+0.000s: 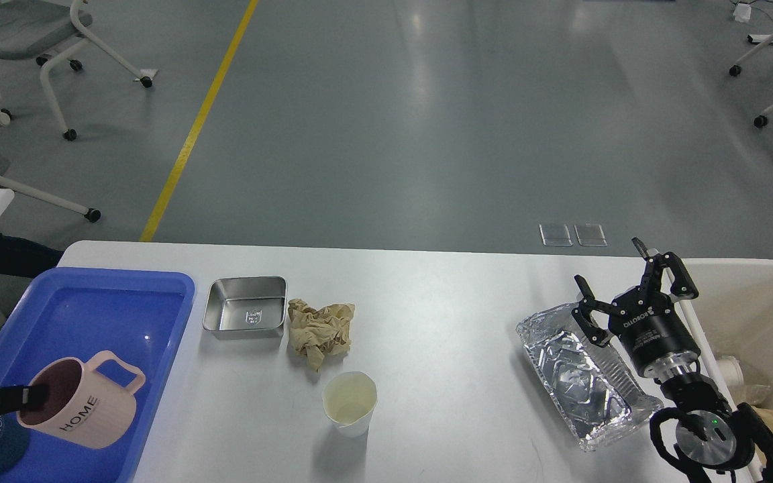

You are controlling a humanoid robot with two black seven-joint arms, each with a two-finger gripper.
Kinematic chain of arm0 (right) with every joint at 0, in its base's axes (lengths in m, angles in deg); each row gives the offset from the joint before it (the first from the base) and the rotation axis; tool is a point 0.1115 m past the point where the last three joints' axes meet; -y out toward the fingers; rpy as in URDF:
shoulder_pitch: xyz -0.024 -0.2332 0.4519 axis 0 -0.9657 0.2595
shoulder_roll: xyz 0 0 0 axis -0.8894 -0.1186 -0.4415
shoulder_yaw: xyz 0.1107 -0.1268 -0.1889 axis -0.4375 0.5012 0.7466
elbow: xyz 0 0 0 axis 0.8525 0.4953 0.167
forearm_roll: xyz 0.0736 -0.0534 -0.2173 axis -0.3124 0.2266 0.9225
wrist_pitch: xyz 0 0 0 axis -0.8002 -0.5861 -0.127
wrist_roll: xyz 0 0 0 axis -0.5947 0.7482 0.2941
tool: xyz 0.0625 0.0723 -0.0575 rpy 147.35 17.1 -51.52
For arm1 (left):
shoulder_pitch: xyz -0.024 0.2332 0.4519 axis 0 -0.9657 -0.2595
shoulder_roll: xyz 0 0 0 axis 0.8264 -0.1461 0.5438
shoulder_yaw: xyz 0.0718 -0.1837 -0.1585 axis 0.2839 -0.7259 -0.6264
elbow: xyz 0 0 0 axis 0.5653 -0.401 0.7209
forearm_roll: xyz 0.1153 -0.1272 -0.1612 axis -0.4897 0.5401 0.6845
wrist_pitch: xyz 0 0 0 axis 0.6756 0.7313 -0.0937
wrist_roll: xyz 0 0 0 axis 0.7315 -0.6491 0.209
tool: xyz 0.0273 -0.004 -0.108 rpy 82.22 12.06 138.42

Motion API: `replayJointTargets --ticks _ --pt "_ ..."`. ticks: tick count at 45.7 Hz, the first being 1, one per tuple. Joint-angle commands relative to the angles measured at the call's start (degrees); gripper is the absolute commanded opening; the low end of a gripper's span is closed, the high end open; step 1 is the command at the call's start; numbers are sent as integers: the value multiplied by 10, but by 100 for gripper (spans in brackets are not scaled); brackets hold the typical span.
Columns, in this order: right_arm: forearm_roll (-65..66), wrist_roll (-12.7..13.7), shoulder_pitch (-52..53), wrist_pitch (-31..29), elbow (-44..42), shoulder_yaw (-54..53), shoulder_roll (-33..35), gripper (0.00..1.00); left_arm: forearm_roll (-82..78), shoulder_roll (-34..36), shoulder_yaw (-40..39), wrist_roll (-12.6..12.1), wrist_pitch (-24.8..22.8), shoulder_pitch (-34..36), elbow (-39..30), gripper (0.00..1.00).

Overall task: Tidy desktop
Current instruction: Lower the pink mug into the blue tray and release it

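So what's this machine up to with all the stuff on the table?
It is tidying the desktop. Its left gripper holds a pink HOME mug by the rim, tilted over the blue tray. Its right gripper is open above a foil container, beside the cream bin. A steel tray, crumpled brown paper and a paper cup wait in the middle.
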Motion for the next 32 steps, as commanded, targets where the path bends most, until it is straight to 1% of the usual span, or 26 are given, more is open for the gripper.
replayJointTargets --ticks 1,7,12,15,22,25,32 --pt "0 0 0 0 0 0 1 100 5 4 6 1 12 -2 21 0" --pt "0 0 0 0 0 0 1 100 4 -1 10 -1 20 -12 34 0" --pt "0 0 -1 -1 0 0 3 100 1 -5 33 -2 47 -17 67 0" --pt "-1 0 -2 -1 0 -1 3 100 0 -29 46 -2 60 -18 98 0" --pt "0 0 -6 -2 -1 -1 3 100 -6 -76 65 0 67 -21 140 0" --pt "0 0 -5 -2 0 -1 2 100 -6 -99 73 0 77 -20 173 0" --pt "0 0 -4 -2 0 -1 1 100 -6 -137 80 -1 80 -21 207 0"
